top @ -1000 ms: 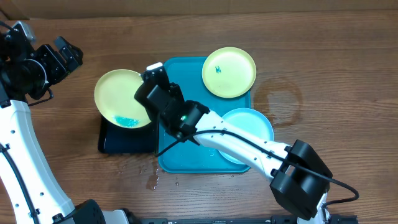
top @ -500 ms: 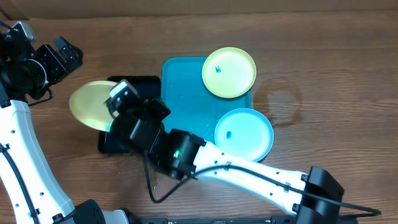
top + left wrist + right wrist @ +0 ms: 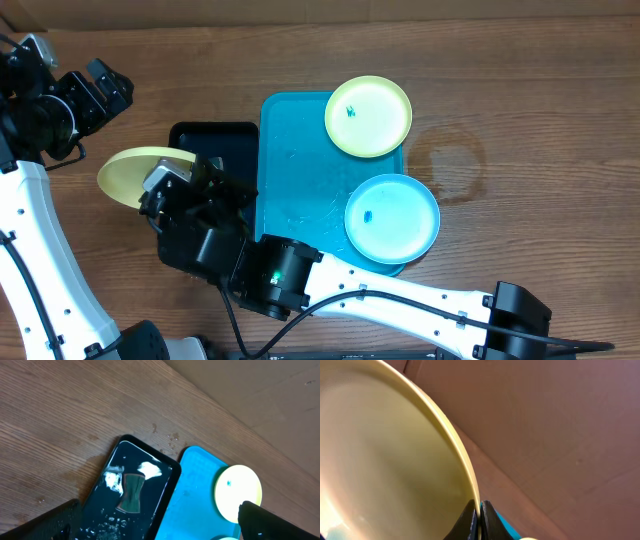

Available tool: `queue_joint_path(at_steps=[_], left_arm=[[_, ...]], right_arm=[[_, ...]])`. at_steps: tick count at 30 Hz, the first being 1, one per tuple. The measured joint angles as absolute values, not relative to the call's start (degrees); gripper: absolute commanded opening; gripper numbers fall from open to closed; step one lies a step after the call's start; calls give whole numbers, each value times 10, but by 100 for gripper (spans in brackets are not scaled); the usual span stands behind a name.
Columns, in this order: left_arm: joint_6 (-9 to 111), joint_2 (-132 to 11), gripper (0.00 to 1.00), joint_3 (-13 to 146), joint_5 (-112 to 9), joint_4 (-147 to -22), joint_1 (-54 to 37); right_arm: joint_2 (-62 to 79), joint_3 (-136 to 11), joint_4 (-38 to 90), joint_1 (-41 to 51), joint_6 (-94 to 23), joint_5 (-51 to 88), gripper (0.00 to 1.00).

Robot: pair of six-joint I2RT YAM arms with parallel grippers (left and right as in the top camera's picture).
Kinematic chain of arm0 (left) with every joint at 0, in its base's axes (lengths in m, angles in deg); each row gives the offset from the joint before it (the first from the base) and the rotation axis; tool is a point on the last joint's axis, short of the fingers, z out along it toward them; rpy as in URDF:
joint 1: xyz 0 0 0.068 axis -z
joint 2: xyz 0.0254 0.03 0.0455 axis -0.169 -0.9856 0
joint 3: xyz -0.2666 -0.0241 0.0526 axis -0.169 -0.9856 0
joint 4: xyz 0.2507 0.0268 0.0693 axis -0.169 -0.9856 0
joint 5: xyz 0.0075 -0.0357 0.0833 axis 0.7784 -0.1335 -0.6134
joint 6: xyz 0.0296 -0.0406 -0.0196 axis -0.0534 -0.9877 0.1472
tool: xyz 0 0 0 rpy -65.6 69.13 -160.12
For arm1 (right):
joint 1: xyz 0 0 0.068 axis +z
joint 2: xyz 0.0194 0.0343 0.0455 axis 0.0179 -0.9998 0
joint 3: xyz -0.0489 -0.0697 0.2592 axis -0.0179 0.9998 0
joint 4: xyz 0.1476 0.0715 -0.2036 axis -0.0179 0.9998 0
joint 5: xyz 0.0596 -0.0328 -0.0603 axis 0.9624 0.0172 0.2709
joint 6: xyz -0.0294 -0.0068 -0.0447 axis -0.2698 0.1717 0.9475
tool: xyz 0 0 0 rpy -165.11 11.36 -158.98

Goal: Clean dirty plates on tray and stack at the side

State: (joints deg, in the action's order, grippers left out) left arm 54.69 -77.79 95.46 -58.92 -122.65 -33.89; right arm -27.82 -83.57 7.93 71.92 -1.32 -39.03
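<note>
Yellow-green round plastic plate, rim pinched in my right gripper, tilts left of black tray; left gripper agape.

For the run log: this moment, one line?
right gripper: shut on rim of held plate, beside black tray | left gripper: open | blue tray: yellow-green plate, cyan plate

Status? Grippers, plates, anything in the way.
Right gripper shut on one yellow plate, tilted, left of the black tray. Left gripper open, empty. On blue tray: second yellow plate, cyan plate, both smeared. Nothing blocking.
</note>
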Motion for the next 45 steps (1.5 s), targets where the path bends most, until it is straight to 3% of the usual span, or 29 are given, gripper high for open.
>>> queue_joint_path(at_steps=[13, 27, 45], left_arm=[[547, -778, 100, 955, -589, -1227, -339], [547, -778, 100, 955, -589, -1227, -339], [547, -778, 100, 955, -589, -1227, -339]], right_arm=[[-278, -836, 0, 741, 81, -469, 4], [-278, -836, -33, 741, 91, -509, 7], [-278, -836, -36, 741, 93, -513, 4]])
